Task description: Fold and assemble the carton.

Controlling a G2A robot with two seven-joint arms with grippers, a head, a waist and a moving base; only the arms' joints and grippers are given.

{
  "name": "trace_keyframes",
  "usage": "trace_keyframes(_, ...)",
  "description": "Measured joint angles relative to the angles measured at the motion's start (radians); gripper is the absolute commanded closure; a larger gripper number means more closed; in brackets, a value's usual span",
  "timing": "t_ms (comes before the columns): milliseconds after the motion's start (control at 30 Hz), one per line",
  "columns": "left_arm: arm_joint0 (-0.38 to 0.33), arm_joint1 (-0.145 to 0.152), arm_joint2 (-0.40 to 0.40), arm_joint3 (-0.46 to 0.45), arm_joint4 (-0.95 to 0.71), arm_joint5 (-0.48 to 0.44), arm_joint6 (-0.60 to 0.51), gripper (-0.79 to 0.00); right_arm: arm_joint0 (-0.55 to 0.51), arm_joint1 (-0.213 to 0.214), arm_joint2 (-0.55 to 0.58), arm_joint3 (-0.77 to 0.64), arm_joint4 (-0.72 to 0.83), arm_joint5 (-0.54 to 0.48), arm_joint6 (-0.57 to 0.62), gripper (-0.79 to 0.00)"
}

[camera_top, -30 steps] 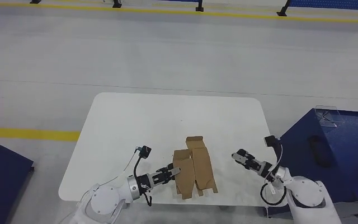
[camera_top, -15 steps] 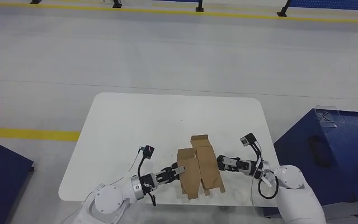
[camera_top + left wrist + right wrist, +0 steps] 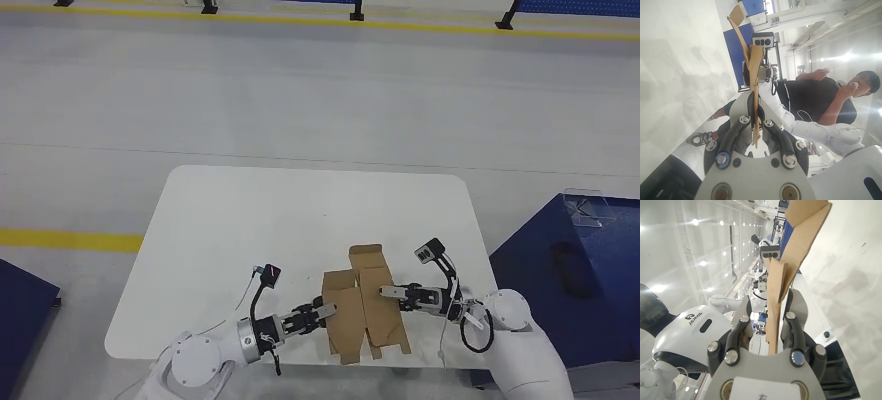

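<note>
Top view: the carton (image 3: 362,305) is lying lower centre, long axis running up-frame, with the left gripper (image 3: 318,315) and right gripper (image 3: 388,293) flanking it.
Left wrist view: fingers (image 3: 750,106) are clamping its edge.
Right wrist view: fingers (image 3: 797,308) are standing apart, straddling its edge.

We see the flattened brown carton (image 3: 365,305) over the near part of the white desk (image 3: 250,230); whether it rests on the surface we cannot tell. It shows two long panels side by side, with short flaps at their ends. At the carton's left edge the left tool (image 3: 322,316) meets the shorter panel. At the carton's right edge the right tool (image 3: 386,293) straddles the longer panel. Farther right of the carton, off the desk, stands a blue cabinet (image 3: 565,265). Well left of the carton, a yellow line (image 3: 70,240) crosses the grey floor (image 3: 320,100).
</note>
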Motion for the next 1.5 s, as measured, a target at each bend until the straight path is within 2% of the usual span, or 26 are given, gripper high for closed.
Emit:
trace_keyframes(33, 0.002, 0.001, -0.001, -0.001, 0.001, 0.0, 0.0, -0.785, 0.001, -0.001, -0.009, 0.004, -0.005, -0.002, -0.004, 0.0)
trace_keyframes(200, 0.011, 0.006, -0.022, -0.001, -0.012, -0.014, 0.009, -0.785, 0.004, -0.003, -0.034, 0.011, 0.004, -0.01, -0.009, 0.0)
trace_keyframes(433, 0.016, 0.027, -0.153, 0.058, -0.056, -0.034, -0.005, -0.785, 0.006, -0.001, -0.025, 0.017, 0.021, -0.01, -0.009, 0.0)
trace_keyframes(567, 0.025, 0.035, -0.196, 0.069, -0.071, -0.035, -0.013, -0.785, 0.006, -0.001, -0.025, 0.017, 0.021, -0.01, -0.009, 0.0)
trace_keyframes(1500, 0.017, 0.038, -0.198, 0.08, -0.043, -0.027, -0.02, -0.785, 0.006, -0.001, -0.025, 0.017, 0.021, -0.01, -0.009, 0.0)
